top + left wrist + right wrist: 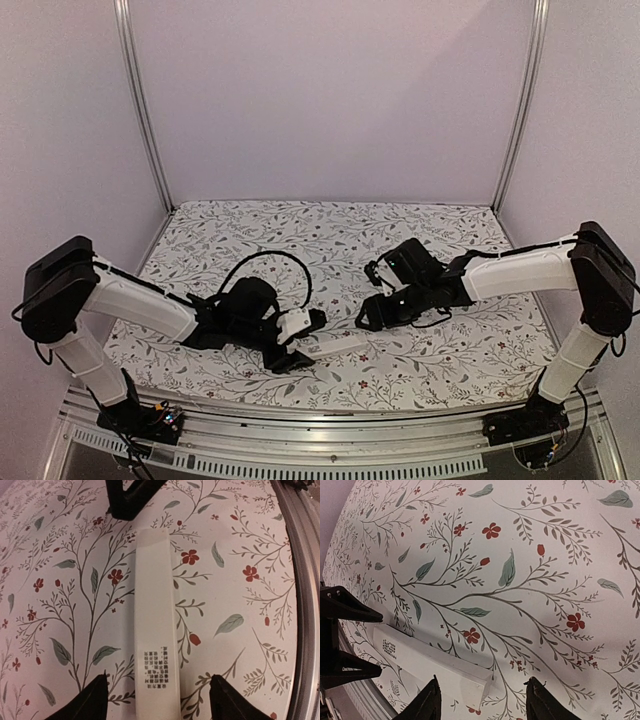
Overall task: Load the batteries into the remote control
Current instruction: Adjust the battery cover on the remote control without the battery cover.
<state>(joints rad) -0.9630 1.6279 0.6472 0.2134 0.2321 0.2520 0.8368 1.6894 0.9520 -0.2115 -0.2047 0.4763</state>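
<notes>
The flowered tablecloth point(330, 230) covers the whole work surface. I see the white remote control point(154, 620) lying flat on it, near the front edge. My left gripper point(157, 700) straddles its printed end, jaws apart, neither finger touching. My right gripper point(485, 700) hovers open and empty by the other end.

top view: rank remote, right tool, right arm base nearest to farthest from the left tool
1. remote control, right at the left tool
2. right tool, just beyond the remote's right end
3. right arm base, far right, at the near edge
</notes>
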